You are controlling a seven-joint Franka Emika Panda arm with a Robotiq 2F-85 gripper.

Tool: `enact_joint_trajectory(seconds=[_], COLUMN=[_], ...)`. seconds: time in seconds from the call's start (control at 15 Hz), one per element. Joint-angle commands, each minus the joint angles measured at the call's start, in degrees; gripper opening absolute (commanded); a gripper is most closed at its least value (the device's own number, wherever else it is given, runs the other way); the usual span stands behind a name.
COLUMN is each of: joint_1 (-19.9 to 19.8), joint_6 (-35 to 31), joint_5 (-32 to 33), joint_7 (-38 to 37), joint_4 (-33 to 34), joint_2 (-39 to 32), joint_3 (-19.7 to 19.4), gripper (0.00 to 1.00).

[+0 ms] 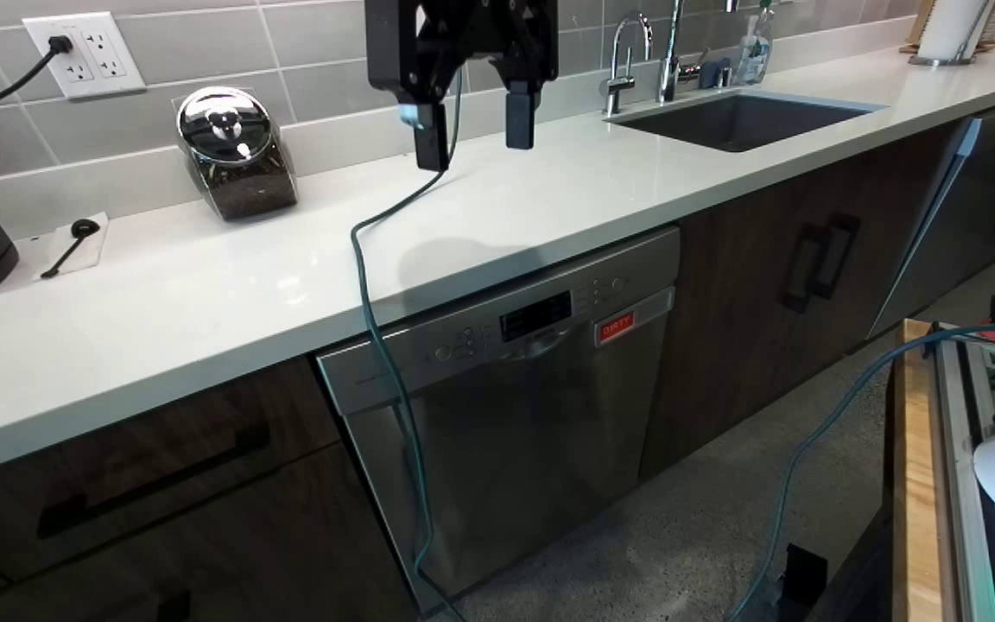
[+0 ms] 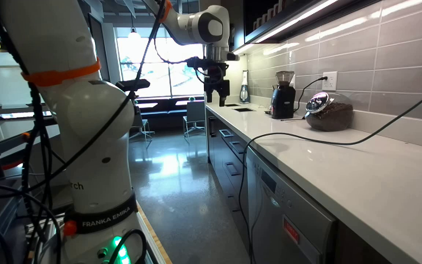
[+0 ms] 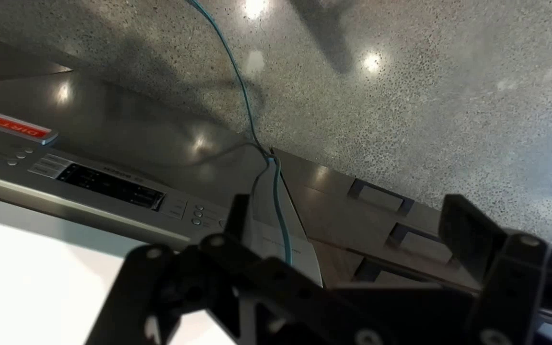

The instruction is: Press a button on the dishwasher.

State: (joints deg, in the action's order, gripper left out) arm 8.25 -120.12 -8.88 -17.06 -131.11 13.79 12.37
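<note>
Here, the dishwasher is closed; the jar holds dark contents.

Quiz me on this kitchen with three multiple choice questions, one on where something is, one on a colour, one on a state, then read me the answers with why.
1. Where on the dishwasher is the dark display? A, near its foot; B, on its top strip; C, on its side.
2. What colour is the DIRTY label? A, red; B, green; C, blue.
3. How does the hand stand? A, shut on the label; B, shut on nothing; C, open.

1 B, it sits along the front's upper edge in both exterior views. 2 A, red shows in all three views. 3 C, a gap separates its fingers in both exterior views.
</note>
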Motion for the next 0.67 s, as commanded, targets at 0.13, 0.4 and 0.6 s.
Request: enact_joint_trajectory(seconds=[0.13, 0.4, 0.6], joint_1=[0.2, 0.2, 0.3], joint_6=[-5.5, -11.6, -16.1], joint_5=[-1.2, -1.1, -0.9], joint_7=[0.3, 0.4, 0.5], joint_4=[-1.3, -3.2, -4.5], joint_2=[-5.4, -8.2, -10.0], joint_3=[-0.9, -1.5, -1.8], gripper=[1.00, 1.00, 1.00])
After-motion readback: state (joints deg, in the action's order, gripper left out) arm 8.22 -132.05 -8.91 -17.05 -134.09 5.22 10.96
